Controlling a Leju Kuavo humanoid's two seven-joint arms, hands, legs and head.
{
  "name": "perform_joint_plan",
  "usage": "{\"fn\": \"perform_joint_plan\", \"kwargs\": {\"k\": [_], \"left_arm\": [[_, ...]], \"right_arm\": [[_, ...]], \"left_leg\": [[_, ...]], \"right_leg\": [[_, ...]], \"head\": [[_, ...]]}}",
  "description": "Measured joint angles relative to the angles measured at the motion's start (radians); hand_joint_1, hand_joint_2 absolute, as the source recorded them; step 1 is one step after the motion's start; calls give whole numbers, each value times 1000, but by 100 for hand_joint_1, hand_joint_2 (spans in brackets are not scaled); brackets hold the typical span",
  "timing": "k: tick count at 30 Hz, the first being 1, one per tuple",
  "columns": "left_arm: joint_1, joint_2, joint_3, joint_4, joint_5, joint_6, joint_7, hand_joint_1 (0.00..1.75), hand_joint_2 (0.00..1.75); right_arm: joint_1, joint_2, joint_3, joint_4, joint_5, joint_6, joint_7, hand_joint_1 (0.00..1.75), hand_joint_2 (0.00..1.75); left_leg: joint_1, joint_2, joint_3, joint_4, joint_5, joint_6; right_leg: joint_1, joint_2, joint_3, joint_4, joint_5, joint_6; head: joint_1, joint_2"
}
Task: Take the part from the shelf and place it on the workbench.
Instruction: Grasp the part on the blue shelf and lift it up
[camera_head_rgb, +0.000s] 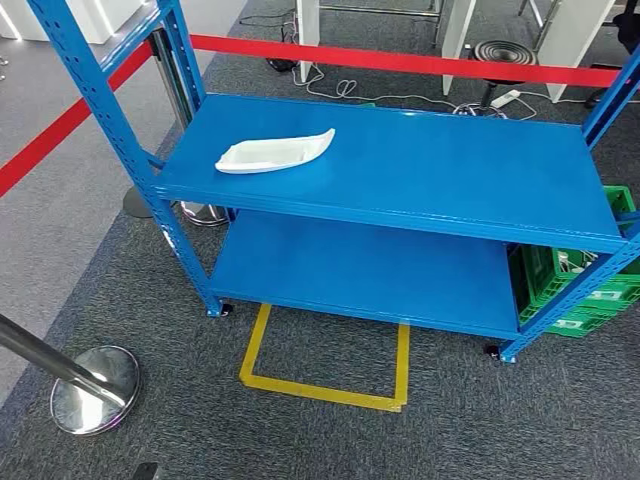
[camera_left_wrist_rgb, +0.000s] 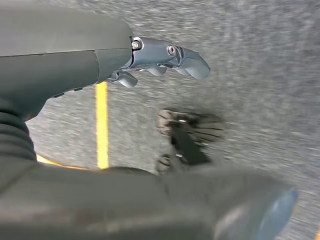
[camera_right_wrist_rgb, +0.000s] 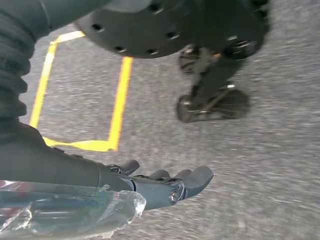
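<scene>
Left robot hand (camera_left_wrist_rgb: 166, 60) spread, empty; right robot hand (camera_right_wrist_rgb: 166, 182) likewise; part (camera_head_rgb: 273, 153) on shelf (camera_head_rgb: 453, 170).

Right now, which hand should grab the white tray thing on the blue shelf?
Probably the left hand: the white boat-shaped plastic part lies toward the left end of the blue metal shelf. Both hands hang empty, fingers extended, over the floor.

The part (camera_head_rgb: 273, 154) lies on the shelf's (camera_head_rgb: 423, 165) upper deck, toward its left; a crate (camera_head_rgb: 581, 285) sits right; a floor outline (camera_head_rgb: 326, 360) lies before it.
</scene>
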Motion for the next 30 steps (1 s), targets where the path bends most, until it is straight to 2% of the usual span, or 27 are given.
{"fn": "perform_joint_plan", "kwargs": {"k": [8, 9, 12, 13, 30], "left_arm": [[10, -38, 58, -111, -12, -27, -38, 0, 0], [12, -40, 61, -119, -12, -28, -41, 0, 44], [25, -56, 82, -164, -16, -34, -54, 0, 44], [28, -63, 93, -185, -19, -37, -60, 0, 0], [85, -182, 298, -585, -51, -108, -194, 0, 0]], "right_arm": [[20, -5, 13, -115, -38, -3, -36, 0, 175], [22, -6, 14, -123, -41, -3, -38, 0, 175], [37, -6, 15, -169, -56, -6, -49, 0, 175], [42, -6, 17, -189, -64, -7, -55, 0, 175], [121, -19, 53, -566, -237, -18, -166, 0, 175]], "left_leg": [[0, 0, 1, 0, 0, 0], [0, 0, 1, 0, 0, 0], [0, 0, 1, 0, 0, 0], [0, 0, 1, 0, 0, 0], [-2, 0, 1, 1, 0, 1]], "right_leg": [[0, 0, 1, 0, 1, 1], [0, 0, 1, 0, 1, 1], [-1, 0, 1, 0, 1, 1], [-1, 0, 1, 0, 1, 1], [-3, 0, 1, -2, 3, 3]], "head": [[0, 0], [0, 0], [0, 0], [0, 0], [0, 0]]}}
